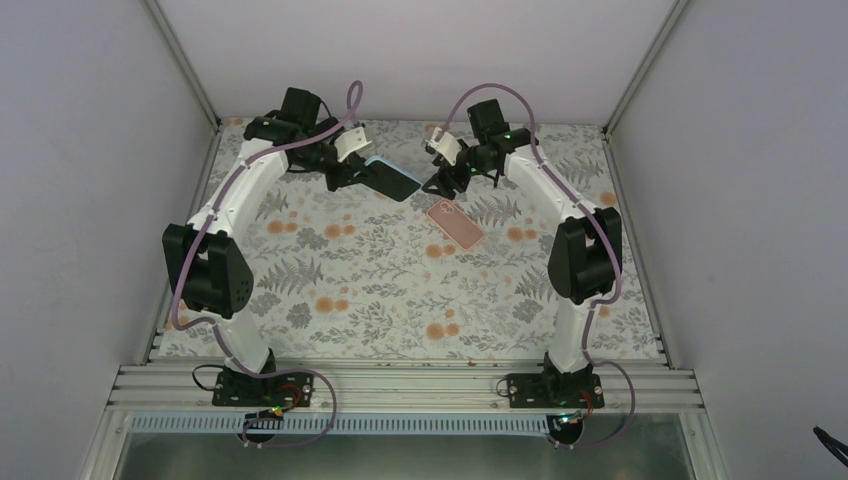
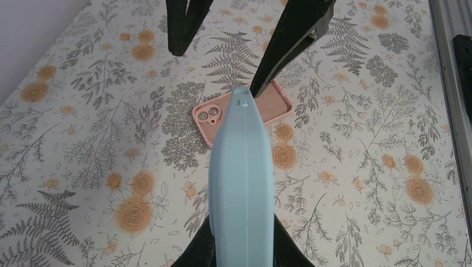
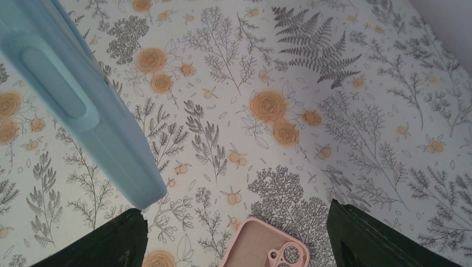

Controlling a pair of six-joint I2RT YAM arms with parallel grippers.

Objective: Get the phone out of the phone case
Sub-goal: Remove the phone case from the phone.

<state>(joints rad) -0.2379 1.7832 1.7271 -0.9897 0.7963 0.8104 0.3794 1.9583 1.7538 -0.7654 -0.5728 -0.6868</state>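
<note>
Your left gripper [image 1: 350, 172] is clamped on the light-blue phone case [image 2: 242, 183], held off the table [image 1: 340, 290] in the upper middle of the top view. The phone [image 1: 393, 182] sits inside the case, dark screen showing. Your right gripper [image 1: 445, 182] hangs just to the right of it, fingers spread wide and holding nothing. Just below them in that view, a pink case [image 1: 456, 223] lies flat on the floral surface with its camera holes facing up.

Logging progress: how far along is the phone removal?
Done: left gripper holds the blue case off the table. In hand: the open right gripper is at its free end, not closed on it. Left: the phone, dark screen showing, is in the case.
</note>
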